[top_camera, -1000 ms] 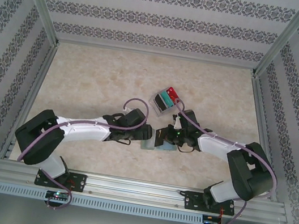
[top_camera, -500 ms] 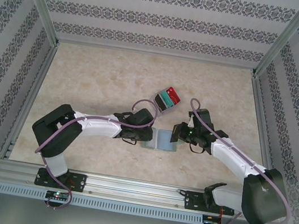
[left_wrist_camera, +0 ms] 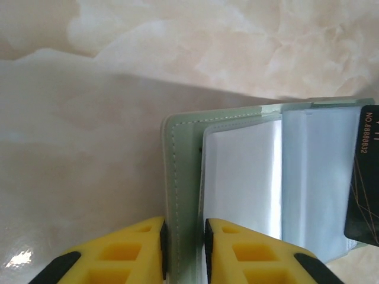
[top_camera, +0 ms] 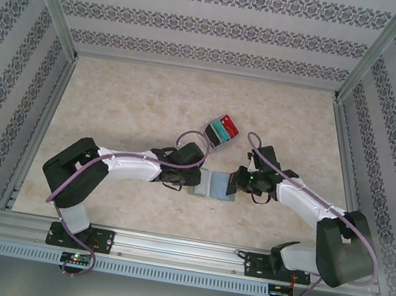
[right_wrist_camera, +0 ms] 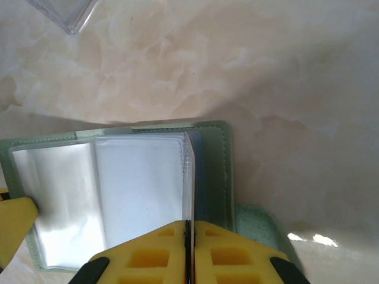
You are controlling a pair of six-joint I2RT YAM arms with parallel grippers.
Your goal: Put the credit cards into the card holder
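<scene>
Insertion step: left gripper point(left_wrist_camera: 185, 239) straddles card holder point(left_wrist_camera: 177, 154) cover; right gripper point(right_wrist_camera: 189, 236), lower centre, pinches dark card point(left_wrist_camera: 362, 177); next, slide it into sleeve point(right_wrist_camera: 139, 189).

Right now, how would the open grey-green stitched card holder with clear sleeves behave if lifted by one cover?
Probably floppy: the grey-green card holder opens like a booklet, its thin clear sleeves curving loose. Likely light; the left gripper straddles one cover edge. The glossy sleeves may be slippery.

White-and-black left arm point(top_camera: 123, 164): forearm toward 3 o'clock, yellow-fingered left gripper point(left_wrist_camera: 185, 231) straddling grey-green card holder point(left_wrist_camera: 177, 177) cover. Right arm point(top_camera: 303, 203): forearm toward 9 o'clock, right gripper point(right_wrist_camera: 189, 228) pinched tight.
</scene>
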